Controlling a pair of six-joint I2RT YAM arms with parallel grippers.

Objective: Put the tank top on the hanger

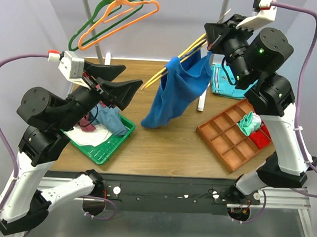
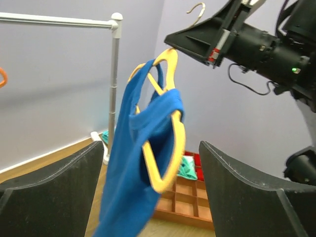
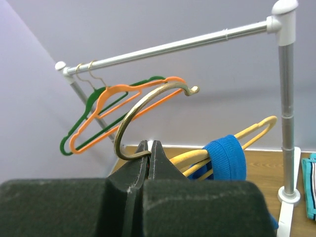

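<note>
The yellow hanger (image 1: 175,61) hangs in the air above the table's far middle, held at its metal hook (image 3: 143,106) by my right gripper (image 1: 209,40), which is shut on the neck of the hook (image 3: 149,148). The royal blue tank top (image 1: 177,90) dangles from the hanger, one strap looped round its arm (image 3: 226,157); the rest droops toward the table. In the left wrist view the top (image 2: 138,163) and hanger (image 2: 170,153) hang just ahead of my left gripper (image 2: 150,197). The left gripper (image 1: 126,84) is open and empty, left of the top.
A metal rail (image 3: 168,47) at the back carries an orange hanger (image 1: 118,21) and a green hanger (image 1: 97,22). A green basket (image 1: 106,147) of clothes sits at the near left. A brown compartment tray (image 1: 229,135) sits at the right, a folded turquoise garment (image 1: 224,82) behind it.
</note>
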